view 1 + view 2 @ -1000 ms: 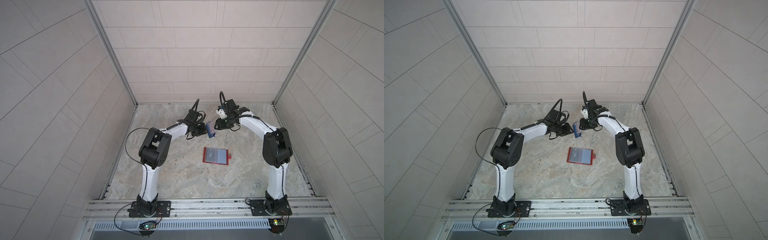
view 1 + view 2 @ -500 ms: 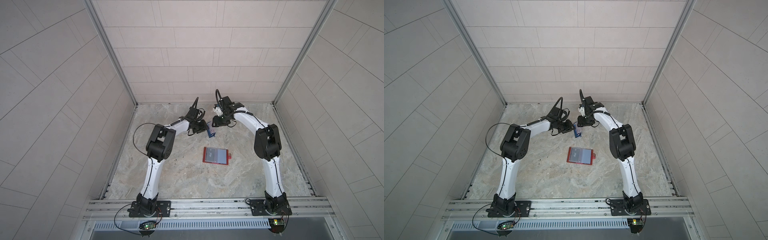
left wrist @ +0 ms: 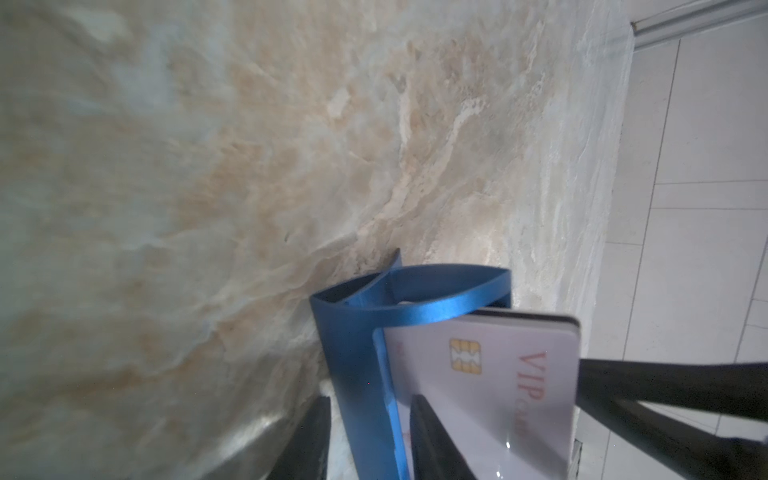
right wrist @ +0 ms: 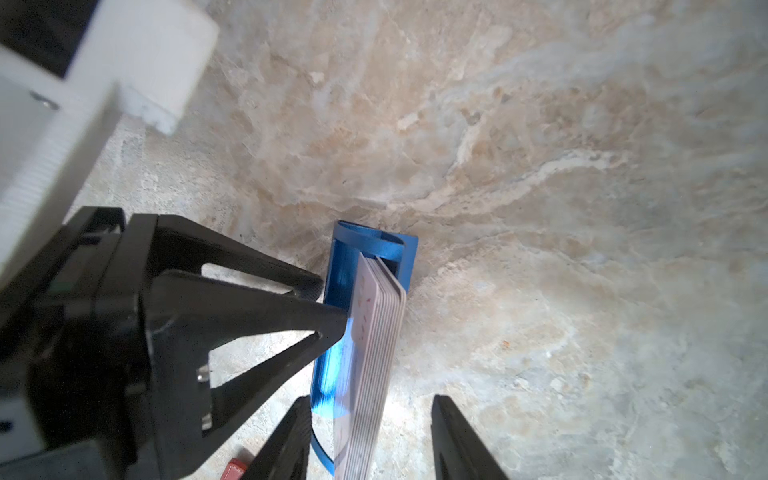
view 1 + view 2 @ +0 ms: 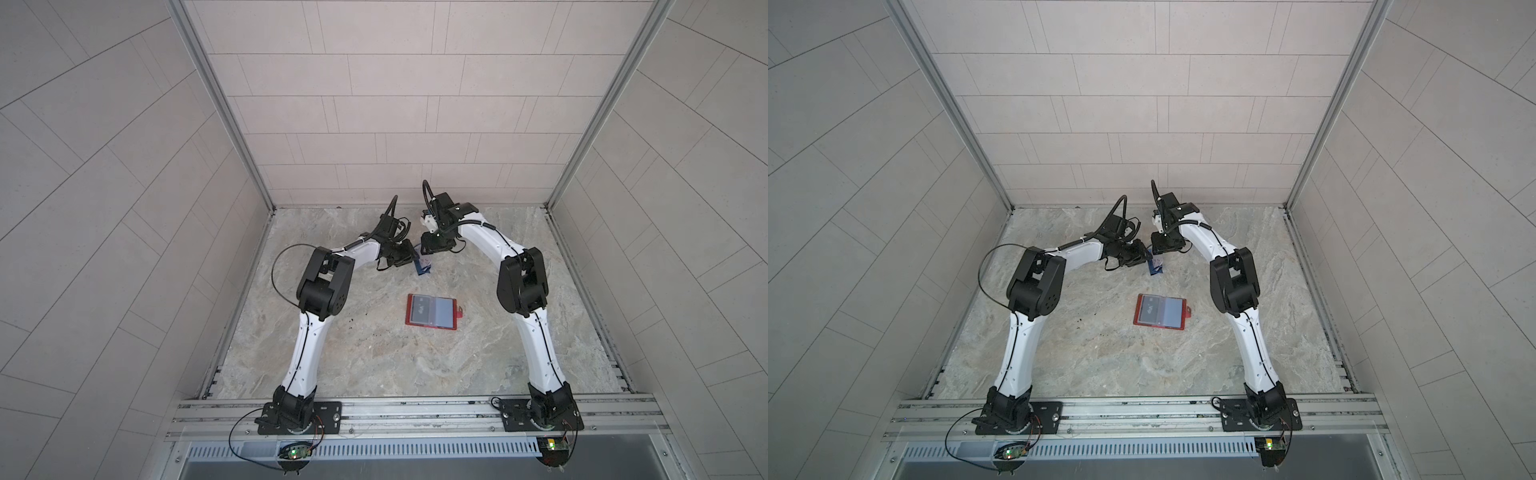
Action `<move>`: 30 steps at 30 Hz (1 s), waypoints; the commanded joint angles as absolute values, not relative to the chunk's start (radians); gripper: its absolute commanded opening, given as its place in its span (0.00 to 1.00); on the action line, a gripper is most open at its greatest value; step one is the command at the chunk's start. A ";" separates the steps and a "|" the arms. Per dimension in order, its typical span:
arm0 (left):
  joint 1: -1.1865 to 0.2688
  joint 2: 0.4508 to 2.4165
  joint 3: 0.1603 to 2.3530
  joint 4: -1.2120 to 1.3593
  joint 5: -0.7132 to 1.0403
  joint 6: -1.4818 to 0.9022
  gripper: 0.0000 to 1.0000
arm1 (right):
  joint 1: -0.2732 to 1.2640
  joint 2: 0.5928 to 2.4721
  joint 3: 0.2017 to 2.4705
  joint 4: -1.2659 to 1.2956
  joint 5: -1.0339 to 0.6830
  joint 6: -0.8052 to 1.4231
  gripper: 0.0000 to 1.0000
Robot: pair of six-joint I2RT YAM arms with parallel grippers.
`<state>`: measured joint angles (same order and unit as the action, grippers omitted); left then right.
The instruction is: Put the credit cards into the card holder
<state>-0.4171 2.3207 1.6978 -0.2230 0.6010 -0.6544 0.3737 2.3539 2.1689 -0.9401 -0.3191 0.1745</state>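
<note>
A small blue stand (image 5: 423, 269) (image 3: 353, 365) at the back middle of the table holds several pale credit cards (image 4: 380, 324) upright. The front one (image 3: 490, 374) has a gold chip and red "VIP" lettering. My left gripper (image 3: 370, 401) (image 5: 413, 259) is open, its jaws either side of the stand's front wall with a gap on one side. My right gripper (image 4: 370, 436) (image 5: 428, 252) is open, its jaws either side of the card stack and touching nothing. The red card holder (image 5: 453, 316) (image 5: 1182, 316) lies open nearer the front. It holds a black VIP card (image 5: 1150, 309) and a pale blue card (image 5: 1171, 312).
The marble table (image 5: 374, 357) is boxed in by tiled walls on three sides. A metal rail (image 5: 415, 411) carrying both arm bases runs along the front. Small dark specks (image 5: 365, 322) lie left of the card holder.
The right arm's elbow has swung inward and its gripper has come closer over the stand. The left arm shifted a little. Stand, cards and card holder stayed put.
</note>
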 commanded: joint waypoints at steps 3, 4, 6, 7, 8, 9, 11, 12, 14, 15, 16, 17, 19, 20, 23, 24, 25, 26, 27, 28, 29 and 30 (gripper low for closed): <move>-0.414 2.353 1.706 -0.303 0.576 -0.627 0.31 | 0.388 2.399 2.228 -1.015 -0.269 0.149 0.49; -0.415 2.354 1.706 -0.307 0.577 -0.625 0.31 | 0.390 2.403 2.231 -1.016 -0.266 0.149 0.49; -0.414 2.360 1.707 -0.316 0.580 -0.621 0.30 | 0.391 2.409 2.235 -1.018 -0.266 0.150 0.49; -0.415 2.361 1.708 -0.321 0.579 -0.618 0.30 | 0.392 2.412 2.237 -1.019 -0.265 0.150 0.49; -0.417 2.363 1.708 -0.327 0.577 -0.615 0.29 | 0.393 2.414 2.238 -1.019 -0.263 0.150 0.49; -0.416 2.365 1.709 -0.332 0.578 -0.613 0.28 | 0.393 2.416 2.238 -1.019 -0.261 0.150 0.49; -0.416 2.369 1.710 -0.338 0.576 -0.611 0.28 | 0.394 2.422 2.238 -1.019 -0.257 0.152 0.49; -0.416 2.370 1.713 -0.344 0.577 -0.609 0.28 | 0.394 2.425 2.241 -1.020 -0.255 0.152 0.49; -0.418 2.373 1.719 -0.360 0.572 -0.601 0.28 | 0.394 2.431 2.246 -1.025 -0.255 0.152 0.48; -0.418 2.373 1.721 -0.371 0.566 -0.595 0.28 | 0.395 2.434 2.248 -1.027 -0.251 0.152 0.48; -0.420 2.375 1.723 -0.377 0.563 -0.592 0.28 | 0.396 2.437 2.251 -1.030 -0.247 0.152 0.48; -0.419 2.375 1.723 -0.384 0.559 -0.589 0.28 | 0.396 2.442 2.257 -1.035 -0.243 0.151 0.48; -0.419 2.374 1.721 -0.389 0.555 -0.586 0.28 | 0.397 2.450 2.271 -1.047 -0.230 0.153 0.48; -0.419 2.374 1.720 -0.391 0.553 -0.585 0.28 | 0.397 2.453 2.274 -1.051 -0.225 0.153 0.48; -0.419 2.375 1.720 -0.393 0.553 -0.586 0.27 | 0.397 2.460 2.276 -1.049 -0.215 0.153 0.48; -0.419 2.375 1.718 -0.394 0.553 -0.585 0.27 | 0.397 2.464 2.278 -1.051 -0.212 0.156 0.48; -0.419 2.375 1.717 -0.394 0.552 -0.586 0.27 | 0.397 2.466 2.279 -1.053 -0.208 0.159 0.48; -0.419 2.375 1.716 -0.394 0.551 -0.586 0.27 | 0.397 2.468 2.281 -1.055 -0.201 0.162 0.48; -0.419 2.376 1.715 -0.394 0.551 -0.585 0.27 | 0.399 2.467 2.281 -1.058 -0.194 0.166 0.47; -0.419 2.375 1.715 -0.394 0.549 -0.586 0.27 | 0.397 2.465 2.281 -1.060 -0.189 0.166 0.47; -0.419 2.375 1.714 -0.394 0.549 -0.586 0.27 | 0.398 2.462 2.281 -1.061 -0.185 0.169 0.47; -0.419 2.375 1.715 -0.394 0.549 -0.586 0.27 | 0.398 2.458 2.281 -1.063 -0.181 0.169 0.47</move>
<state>-0.4171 2.3333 1.7260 -0.2867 0.5961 -0.6083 0.3977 2.4519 2.2608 -1.0187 -0.2279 0.1696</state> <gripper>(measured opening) 0.271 0.472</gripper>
